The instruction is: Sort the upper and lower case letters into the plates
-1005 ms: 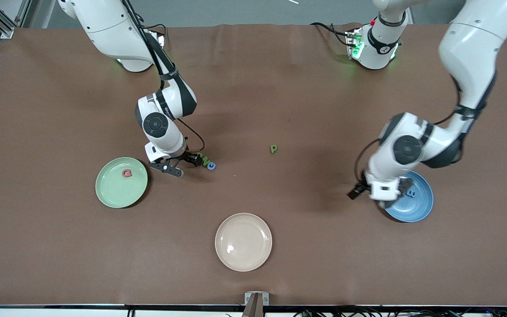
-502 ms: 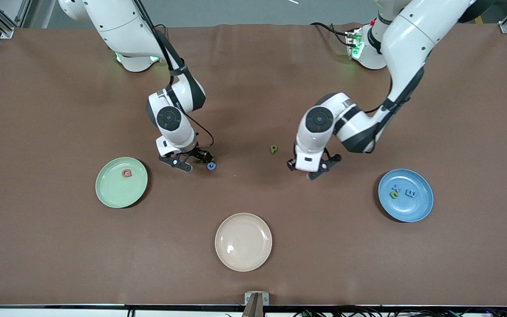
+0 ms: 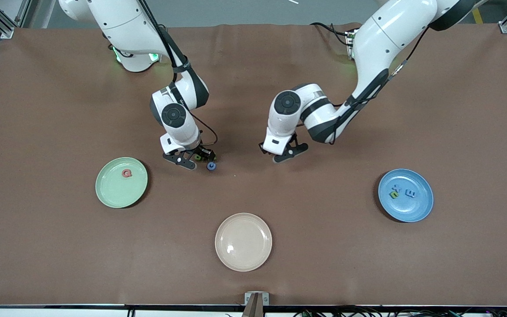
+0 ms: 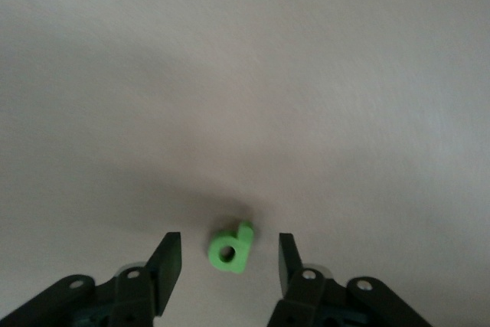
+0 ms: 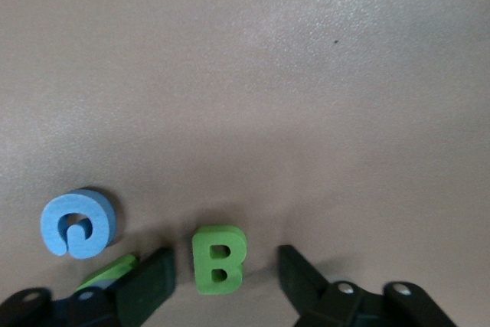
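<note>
The green B [image 5: 218, 268] is lying flat on the table between the right gripper's [image 5: 222, 273] fingers, which are standing spread to either side of it with gaps showing, not yet pinching. A blue e-like letter [image 5: 76, 223] is sitting just beside it, and another green letter [image 5: 107, 272] is peeking from under one finger. In the front view that right gripper [image 3: 190, 159] is working low near the green plate [image 3: 121, 182], where a pinkish letter [image 3: 126, 173] is lying. The green p [image 4: 230, 246] is lying between the left gripper's [image 4: 227, 258] fingers, likewise spread and clear of it, in the table's middle. The blue plate [image 3: 405, 195] is holding a green letter [image 3: 394, 192] and two blue ones [image 3: 410, 193] at the left arm's end. The beige plate [image 3: 243, 241] is sitting nearest the camera.

Risks: the finger over the hidden green letter may be dragging it along or jamming the close on B; the flat pieces could be slipping or tipping if pinched off-centre.
</note>
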Motion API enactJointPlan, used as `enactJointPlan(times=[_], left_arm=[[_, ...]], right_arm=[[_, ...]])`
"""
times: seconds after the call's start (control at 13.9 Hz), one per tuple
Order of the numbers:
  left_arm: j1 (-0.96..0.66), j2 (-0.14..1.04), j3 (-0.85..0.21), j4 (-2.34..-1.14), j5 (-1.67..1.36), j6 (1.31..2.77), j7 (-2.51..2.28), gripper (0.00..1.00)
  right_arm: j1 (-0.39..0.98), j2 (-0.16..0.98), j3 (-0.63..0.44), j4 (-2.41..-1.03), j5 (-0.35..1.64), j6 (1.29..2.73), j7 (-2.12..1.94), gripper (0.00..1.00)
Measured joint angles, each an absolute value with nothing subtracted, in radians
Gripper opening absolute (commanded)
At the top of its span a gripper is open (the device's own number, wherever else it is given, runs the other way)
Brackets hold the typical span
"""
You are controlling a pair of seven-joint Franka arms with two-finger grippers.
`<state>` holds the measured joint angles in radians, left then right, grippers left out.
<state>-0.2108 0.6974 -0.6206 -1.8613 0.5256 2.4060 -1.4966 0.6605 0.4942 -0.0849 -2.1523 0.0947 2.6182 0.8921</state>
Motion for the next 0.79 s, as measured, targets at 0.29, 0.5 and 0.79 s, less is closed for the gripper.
enactJointPlan(times=[0.29, 0.5, 0.79], left_arm=[[-0.221, 0.724, -0.614, -1.862, 0.566, 2.408, -1.496, 0.47], [-0.220, 0.736, -0.611, -1.862, 0.567, 2.410, -1.494, 0.38], [-0.218, 0.740, -0.609, -1.861, 0.567, 2.412, -1.494, 0.05]], right_arm=[[0.661, 0.493, -0.085, -2.152, 0.095, 2.615, 0.892, 0.00], [0.660, 0.494, -0.089, -2.152, 0.095, 2.615, 0.883, 0.00], [0.580, 0.480, -0.104, -2.120, 0.095, 2.558, 0.737, 0.00]])
